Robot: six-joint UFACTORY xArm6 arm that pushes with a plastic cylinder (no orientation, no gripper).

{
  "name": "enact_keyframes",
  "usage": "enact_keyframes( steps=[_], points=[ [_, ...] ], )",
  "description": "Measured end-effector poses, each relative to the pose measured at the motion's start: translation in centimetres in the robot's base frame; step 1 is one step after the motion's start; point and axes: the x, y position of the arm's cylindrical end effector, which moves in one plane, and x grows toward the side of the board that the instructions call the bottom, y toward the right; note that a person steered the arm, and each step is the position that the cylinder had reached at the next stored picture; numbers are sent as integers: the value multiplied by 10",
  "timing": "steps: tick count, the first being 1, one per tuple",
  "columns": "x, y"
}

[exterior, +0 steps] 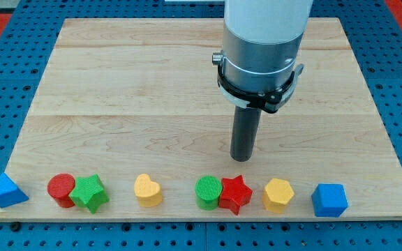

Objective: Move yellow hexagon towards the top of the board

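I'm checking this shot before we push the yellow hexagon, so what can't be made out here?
- Arm: cut off by the view's top; only its lower end shows.
- Red cylinder: right side covered by the green star.
- Green cylinder: right side hidden by the red star.
- My tip: contact with the board unclear.

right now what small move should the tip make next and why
Probably slide my tip toward the view's right and then down past the yellow hexagon, through the gap before the blue block. The tip sits above and left of the hexagon, just above the red star; pushing it toward the top means getting below it first.
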Motion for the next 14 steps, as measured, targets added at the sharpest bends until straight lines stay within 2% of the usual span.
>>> enact_keyframes(
  steps=[1, 3, 4, 5, 6, 9, 11, 12, 14],
  points=[
    [-4, 6],
    [-31, 149],
    [2, 212],
    [69, 245],
    [93, 244],
    [93, 171],
    [93, 36],
    [93, -11],
    [63, 35]
  ],
)
